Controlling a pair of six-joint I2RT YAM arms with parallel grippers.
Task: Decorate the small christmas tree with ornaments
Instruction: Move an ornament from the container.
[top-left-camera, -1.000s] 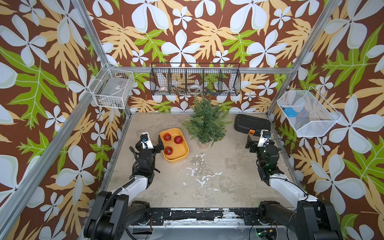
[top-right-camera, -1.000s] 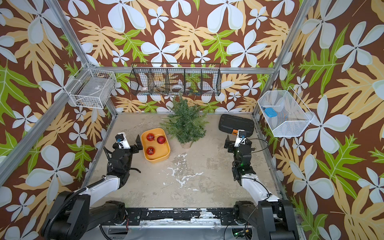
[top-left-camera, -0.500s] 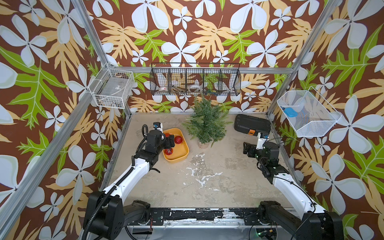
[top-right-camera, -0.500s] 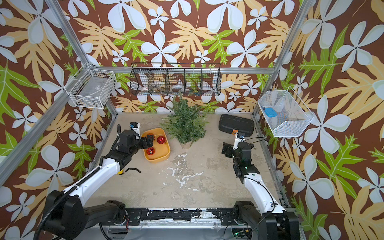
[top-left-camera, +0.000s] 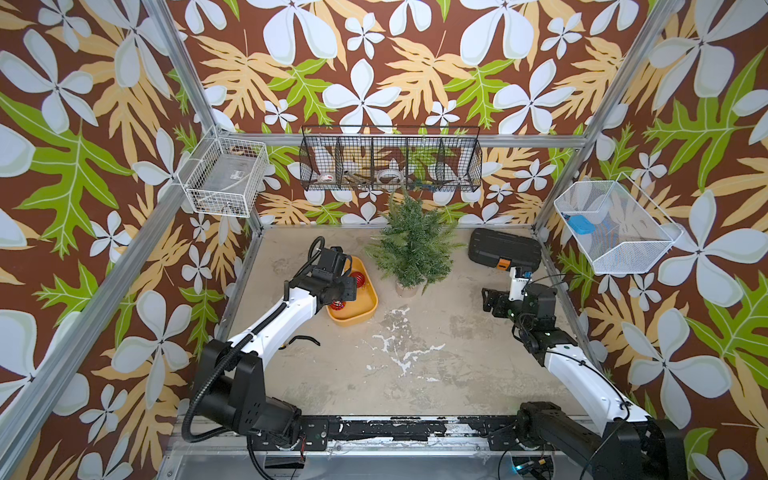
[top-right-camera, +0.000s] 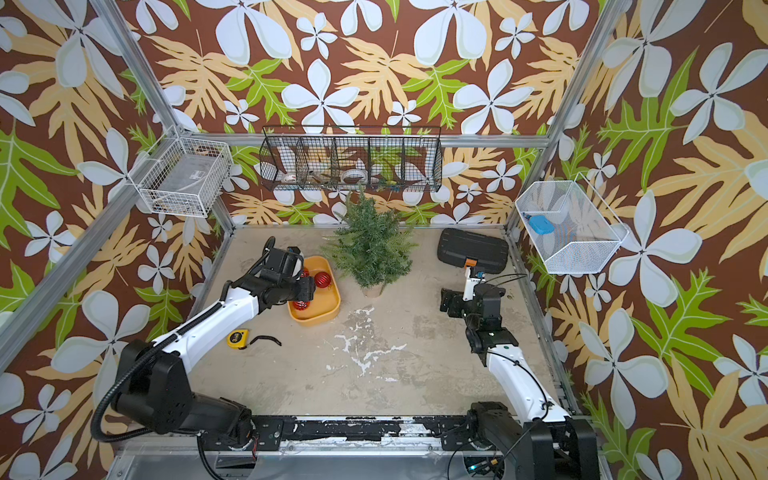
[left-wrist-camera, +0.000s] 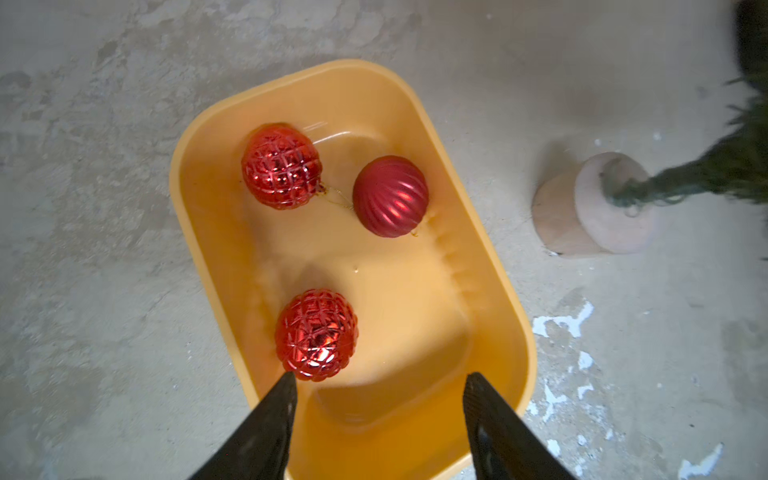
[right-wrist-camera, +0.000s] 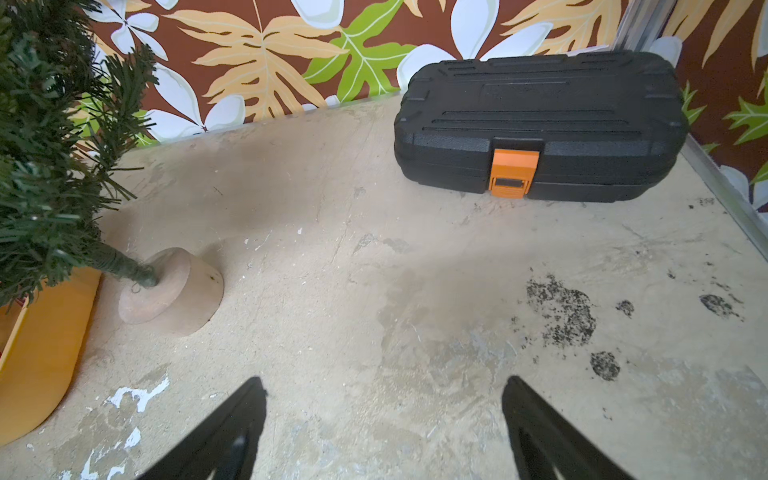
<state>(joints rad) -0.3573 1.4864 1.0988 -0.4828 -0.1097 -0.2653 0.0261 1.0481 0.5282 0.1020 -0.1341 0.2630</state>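
The small christmas tree (top-left-camera: 409, 249) (top-right-camera: 370, 249) stands at the back middle on a pale round base (left-wrist-camera: 590, 208) (right-wrist-camera: 170, 291). Three red ornaments lie in the yellow tray (left-wrist-camera: 395, 291) (top-left-camera: 357, 309): a lattice one (left-wrist-camera: 281, 166), a ribbed one (left-wrist-camera: 390, 195) and a nearer lattice one (left-wrist-camera: 316, 334). My left gripper (left-wrist-camera: 378, 380) (top-left-camera: 345, 291) hovers open over the tray. One of its fingertips (left-wrist-camera: 289, 382) is just beside the nearer lattice ornament, and nothing lies between the jaws. My right gripper (right-wrist-camera: 384, 382) (top-left-camera: 488, 299) stands open over bare table, right of the tree.
A black case with an orange latch (top-left-camera: 505, 249) (right-wrist-camera: 540, 124) lies at the back right. A yellow tape measure (top-right-camera: 237, 338) and a short black strip (top-right-camera: 266, 340) lie under the left arm. Wire baskets (top-left-camera: 390, 160) hang on the walls.
My left arm has reached from the table's left edge to above the tray, and its jaws have narrowed. My right gripper has swung left, away from the right wall.
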